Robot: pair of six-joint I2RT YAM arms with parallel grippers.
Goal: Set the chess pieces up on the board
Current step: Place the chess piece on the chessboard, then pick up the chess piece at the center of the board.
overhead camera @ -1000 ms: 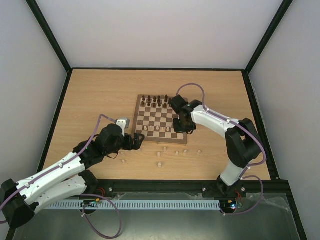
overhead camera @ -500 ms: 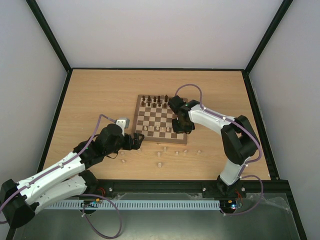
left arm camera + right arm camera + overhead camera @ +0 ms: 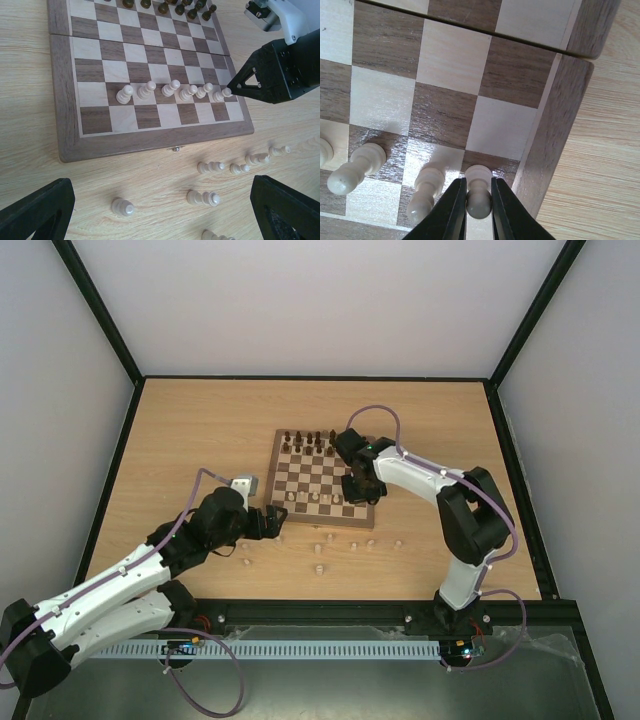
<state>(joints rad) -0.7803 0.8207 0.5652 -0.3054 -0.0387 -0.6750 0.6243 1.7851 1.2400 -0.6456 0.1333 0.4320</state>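
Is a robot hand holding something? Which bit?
The right gripper pinches one pale pawn by its round head, standing on the board. The left gripper is open and empty.

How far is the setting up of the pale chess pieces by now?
Done: a row of pale pawns stands on the board. In hand: the right jaws pinch one more pawn at that row's end, by the border. Left: several pale pieces wait on the table, and the nearest row is empty.
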